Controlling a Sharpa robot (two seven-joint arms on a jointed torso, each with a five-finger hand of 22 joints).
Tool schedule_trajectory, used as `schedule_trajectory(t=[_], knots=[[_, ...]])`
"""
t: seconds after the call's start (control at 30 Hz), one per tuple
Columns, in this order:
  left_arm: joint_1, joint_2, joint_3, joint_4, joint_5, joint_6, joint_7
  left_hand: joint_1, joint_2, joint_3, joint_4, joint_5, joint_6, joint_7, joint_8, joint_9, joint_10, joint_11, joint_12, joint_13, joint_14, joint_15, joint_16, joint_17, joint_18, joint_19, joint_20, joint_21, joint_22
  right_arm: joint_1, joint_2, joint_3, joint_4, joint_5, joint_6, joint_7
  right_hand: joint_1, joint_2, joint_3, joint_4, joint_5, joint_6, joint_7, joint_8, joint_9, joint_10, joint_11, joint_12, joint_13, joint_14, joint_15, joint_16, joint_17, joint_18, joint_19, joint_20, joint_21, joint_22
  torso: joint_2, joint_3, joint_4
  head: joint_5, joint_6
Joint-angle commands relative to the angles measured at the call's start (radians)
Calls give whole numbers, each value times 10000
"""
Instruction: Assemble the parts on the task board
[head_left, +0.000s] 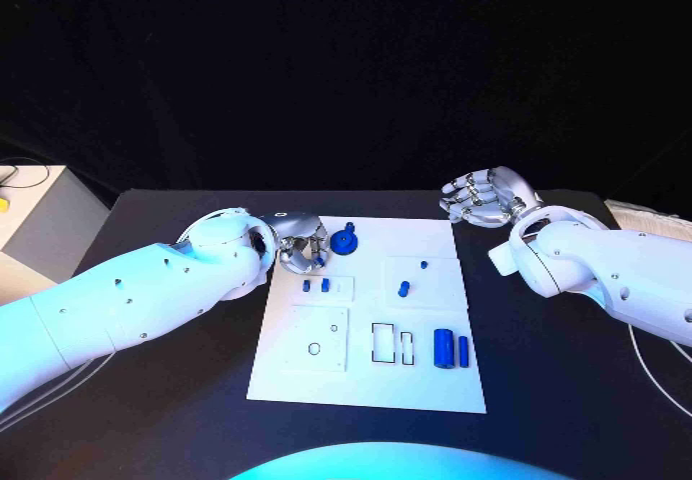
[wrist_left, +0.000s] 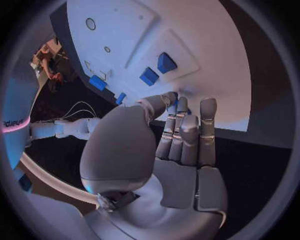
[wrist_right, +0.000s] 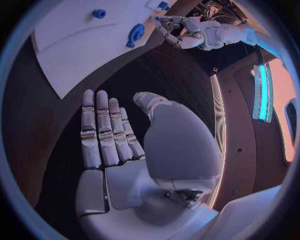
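No brand or writing can be read on the white task board (head_left: 368, 385), a flat matte plate lying in the middle of the black desk (head_left: 562, 390). Its surface carries shallow rectangular and round recesses. The head view shows a round blue part (head_left: 343, 240) at the board's far edge, just right of the left hand (head_left: 300, 246), whose silver fingers (head_left: 304, 256) curl inward over the board's far left corner; whether they pinch anything cannot be told. Small blue pegs (head_left: 316, 285) stand near the left middle, and two blue cylinders (head_left: 453, 351) lie side by side at the near right. The left wrist view shows block-like blue parts (wrist_left: 157, 69) beyond its fingers. The right hand (head_left: 486, 196) hovers above the desk beyond the board's far right corner; the right wrist view shows its fingers (wrist_right: 103, 131) straight, together and holding nothing.
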Motion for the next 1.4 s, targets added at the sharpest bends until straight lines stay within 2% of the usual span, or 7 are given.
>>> schedule_trajectory(t=[0.03,0.4,0.83,1.13,1.27,1.4], knots=[[-5,11,-4,4,-43,226,-30,-70,7,-63,7,-4,57,-18,38,15,96,-2,-47,13,-47,-13,4,-10,22,-53,1,-58,-23,-1,-8,3,12,-39,97,122,-6,29,24,-14,25,-46,181,38,-16,-12,34,58,-10,59,-3,-24,-12,125,68,32,-23,-10,3,6,2,-5,-14],[-6,10,-34,-10,-67,303,-31,-66,10,-63,5,-4,60,-19,35,17,101,-4,-53,16,-57,-15,0,-28,27,-69,0,-70,-45,-1,-14,3,16,-39,99,127,-6,29,24,-14,25,-46,181,38,-16,-12,34,58,-10,59,-3,-24,-12,125,68,32,-23,-10,1,1,2,0,-31],[-9,61,-157,-63,-30,273,62,-107,6,-150,30,-19,161,-44,57,64,228,-38,-49,85,-55,-32,19,-20,23,-67,-9,-86,-44,-1,-25,3,22,-39,95,129,-36,30,50,-21,63,-43,181,43,-25,-5,34,66,-55,73,-3,-52,-18,125,75,32,-19,-57,9,-6,6,-25,-50],[-12,69,-200,-80,-26,250,46,-86,0,-252,5,-24,181,-68,57,99,323,-84,75,203,-11,-67,61,60,19,-43,-35,-89,-30,-1,-30,3,21,-39,97,126,-36,30,50,-21,63,-43,181,43,-25,-5,34,66,-55,73,-3,-52,-18,125,75,32,-19,-57,4,-2,8,-32,-69],[-12,72,-208,-81,-26,246,37,-43,25,-415,-29,-23,199,-113,94,168,281,-160,443,477,86,-129,161,239,10,-4,-90,-98,-23,-2,-32,2,19,-39,99,123,-36,30,50,-21,63,-43,181,43,-25,-5,34,66,-55,73,-3,-52,-18,125,75,32,-19,-57,2,-3,3,-33,-74],[-13,79,-211,-87,-28,258,32,-2,71,-537,-35,-12,85,-151,176,282,-160,-218,1321,1030,184,-196,305,442,-1,47,-152,-111,-21,-2,-35,2,19,-39,100,122,-36,30,50,-21,63,-43,181,43,-25,-5,34,66,-55,73,-3,-52,-18,125,75,32,-19,-57,3,2,3,-39,-85]])
